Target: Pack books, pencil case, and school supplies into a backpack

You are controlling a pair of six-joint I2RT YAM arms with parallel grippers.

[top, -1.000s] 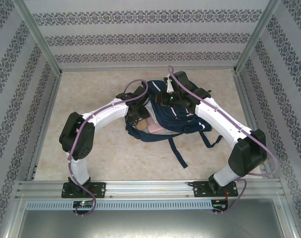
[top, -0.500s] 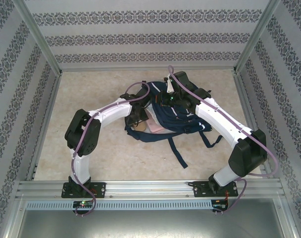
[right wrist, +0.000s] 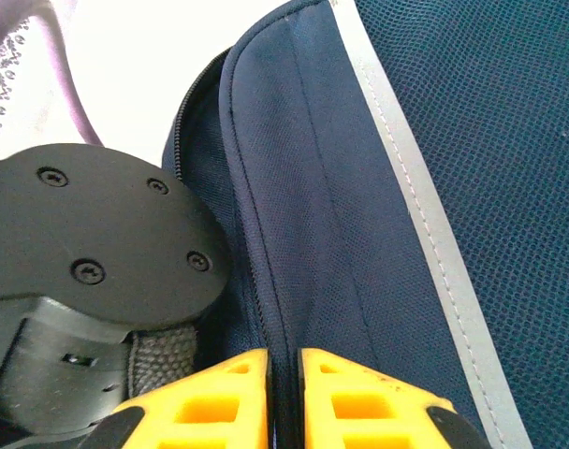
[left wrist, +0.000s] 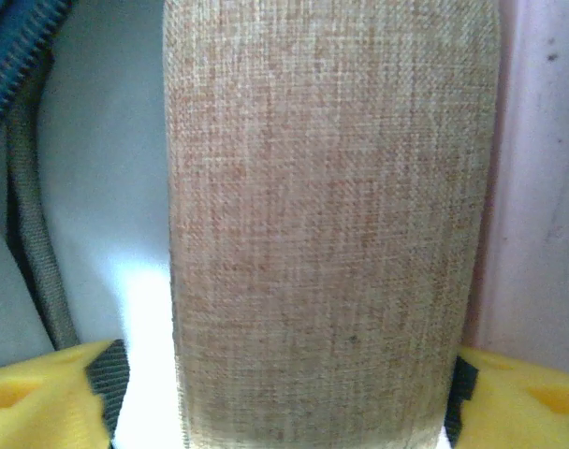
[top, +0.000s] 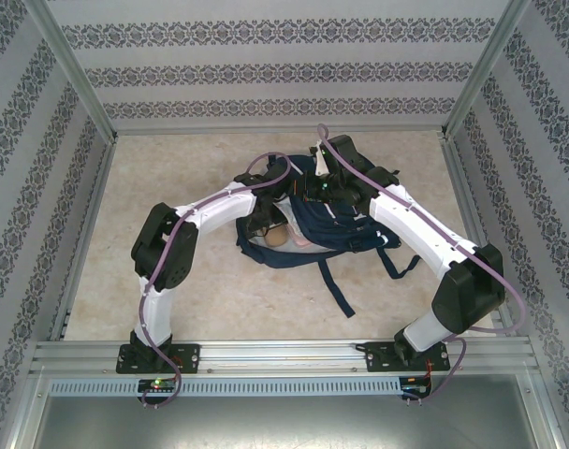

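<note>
Left arm [top: 214,204]: shoulder at near-left, elbow kicked out left, forearm sweeping fwd & inward toward centre. Left tool [left wrist: 284,412] has jaws spread wide, yellow fingertips [left wrist: 41,398] far apart. Right arm [top: 425,238]: elbow out right, forearm angled fwd-left, wrist close to the left one. Right tool [right wrist: 284,398] pinched almost closed, clamped on backpack [right wrist: 359,234] fabric edge

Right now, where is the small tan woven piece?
In the top view the tan woven piece lies in the open mouth of the navy backpack, on its left side, beside the pink pencil case.
</note>
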